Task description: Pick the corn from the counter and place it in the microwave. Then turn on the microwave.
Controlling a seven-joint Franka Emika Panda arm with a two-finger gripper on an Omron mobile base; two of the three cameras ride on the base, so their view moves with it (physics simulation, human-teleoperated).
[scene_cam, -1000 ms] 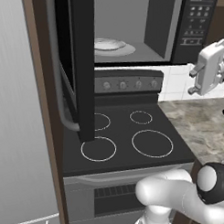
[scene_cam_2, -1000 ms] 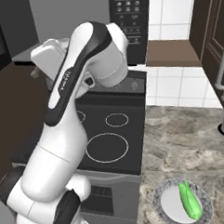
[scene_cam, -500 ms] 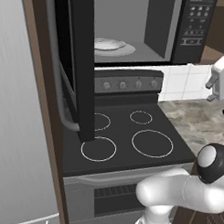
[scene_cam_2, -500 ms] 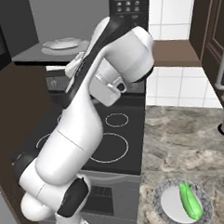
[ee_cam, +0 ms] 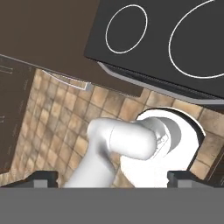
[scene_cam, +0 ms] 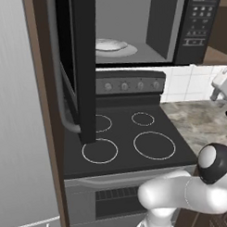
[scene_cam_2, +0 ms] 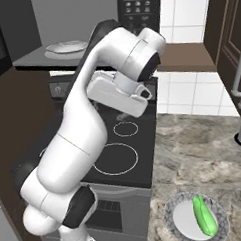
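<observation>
Kitchen corner: a marbled stone table [scene_cam_2: 204, 148] runs right of a black stovetop [scene_cam: 133, 139], with white tile behind it. Above the stovetop hangs the microwave [scene_cam: 183, 29], its door [scene_cam: 82, 63] swung wide open toward the left and a white plate [scene_cam: 111, 45] lying on its grey floor.

On the table, near its front edge and close to the stovetop side, sits a small round dish [scene_cam_2: 180, 224], and the corn [scene_cam_2: 204, 216] lies in it, long axis pointing roughly away from the robot, green husk up. Nothing else touches it.

Well apart from the corn, the hand [scene_cam_2: 118, 95] is up over the stovetop. In the hand view the two fingertips [ee_cam: 41, 178] stand far apart at the bottom corners with nothing between them, so the jaws are open and empty; that camera looks down at the stovetop edge and tiled floor [ee_cam: 48, 109].

As I judge it, the cob should be light and fairly stiff, able to take a firm squeeze without damage. Its rounded, smooth husk may roll or slip out sideways, and the shallow dish could skid if nudged. Best hold is probably across the middle of its short width, coming from above with the jaws square to its length, low enough to pass the widest part but clear of the dish rim.
</observation>
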